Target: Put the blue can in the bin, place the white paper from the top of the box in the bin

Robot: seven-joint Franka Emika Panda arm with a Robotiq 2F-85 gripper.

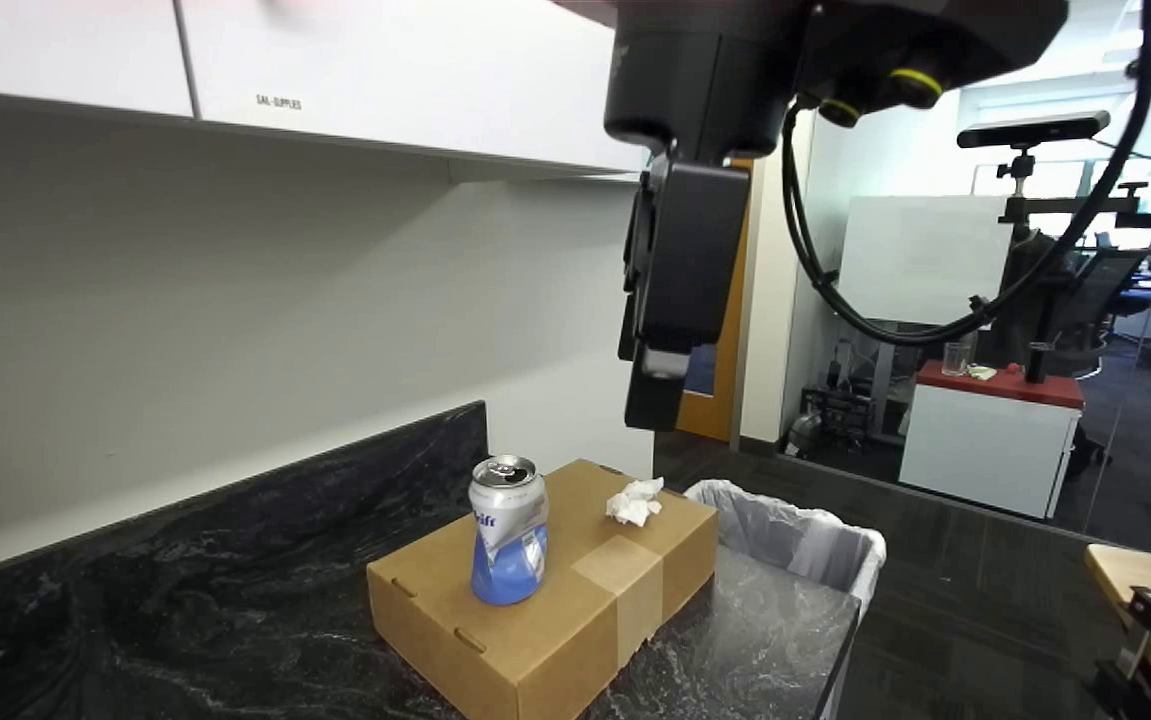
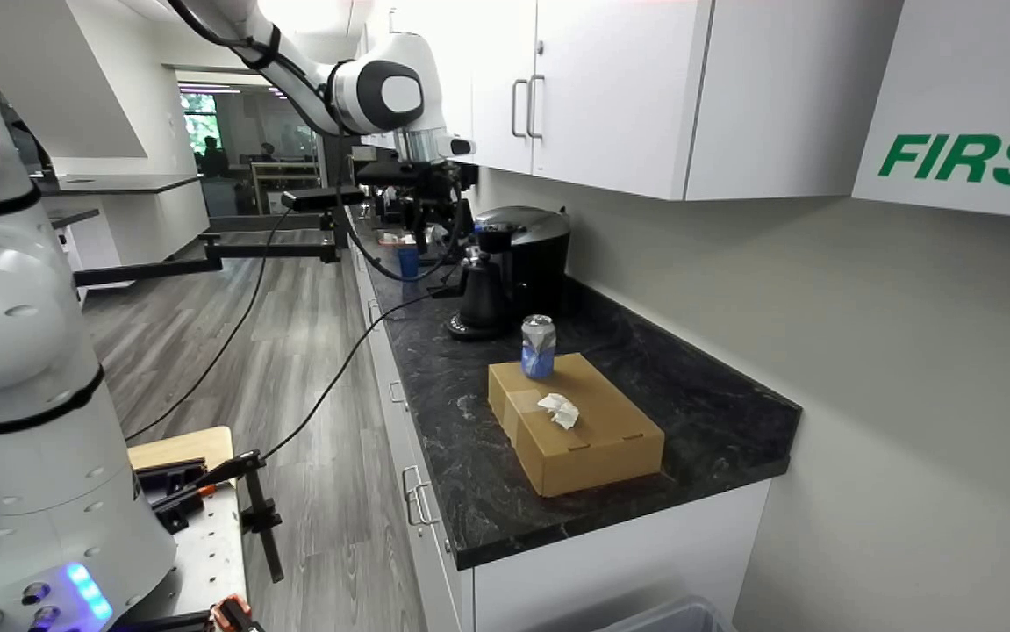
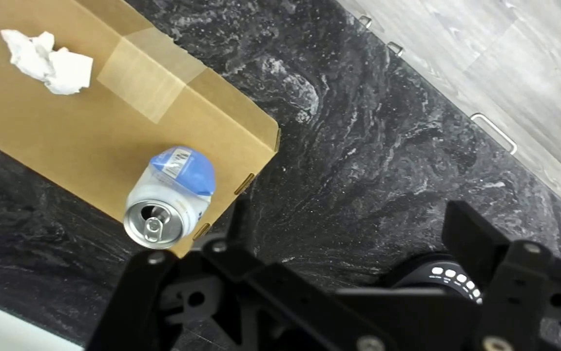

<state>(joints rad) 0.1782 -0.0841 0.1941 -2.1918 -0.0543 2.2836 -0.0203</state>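
Note:
The blue can [image 1: 508,540] stands upright on the brown cardboard box [image 1: 560,660], near one end. It shows in both exterior views [image 2: 538,349] and in the wrist view [image 3: 170,195]. The crumpled white paper [image 1: 635,502] lies on the box top toward the other end, also in the wrist view [image 3: 48,63]. The bin [image 1: 870,565] with its clear liner stands past the counter's end; only part shows. My gripper [image 3: 351,219] is open and empty. It hangs high in the air, its fingers beside the can in the wrist view; it shows in an exterior view [image 2: 436,230].
The box lies on a dark counter [image 2: 469,474] along a wall. A black kettle on a base [image 2: 480,303] and a large black appliance [image 2: 544,263] stand beyond the can. A blue cup [image 2: 408,262] is farther back. White cabinets [image 2: 610,96] hang above the counter.

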